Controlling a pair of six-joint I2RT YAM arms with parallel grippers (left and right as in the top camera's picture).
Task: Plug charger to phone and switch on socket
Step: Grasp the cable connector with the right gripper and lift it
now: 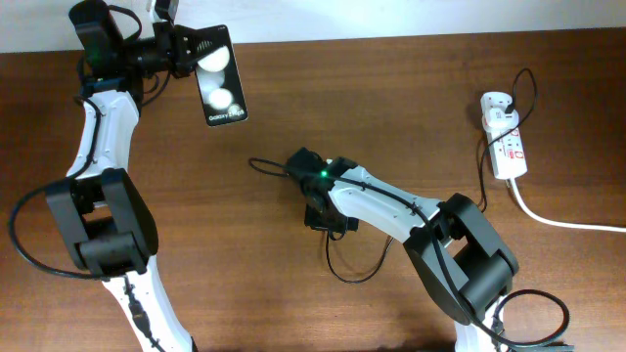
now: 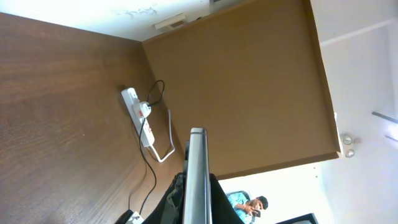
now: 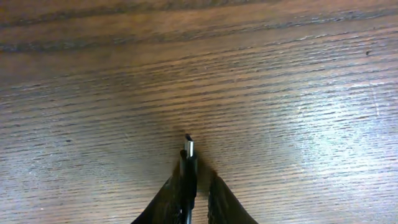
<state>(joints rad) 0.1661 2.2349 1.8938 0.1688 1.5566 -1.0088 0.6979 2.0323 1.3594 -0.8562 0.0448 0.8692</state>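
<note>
My left gripper [image 1: 184, 49] at the far left is shut on the phone [image 1: 221, 74], a black slab with two white round patches, and holds it lifted. In the left wrist view the phone [image 2: 197, 155] shows edge-on between the jaws [image 2: 197, 199]. My right gripper [image 1: 320, 207] is at the table's middle. In the right wrist view its fingers [image 3: 198, 180] are closing on the charger plug [image 3: 188, 149], with the metal tip sticking out just above the wood. The thin black charger cable [image 1: 344, 276] loops by the right arm. The white socket [image 1: 507, 142] lies far right with the white adapter [image 1: 495, 104] plugged in. The socket also shows in the left wrist view [image 2: 140, 115].
A thick white cord [image 1: 567, 223] runs from the socket to the right edge. A thin black cable loop sticks out left of the right gripper. The table's back edge meets a white wall [image 1: 391, 15].
</note>
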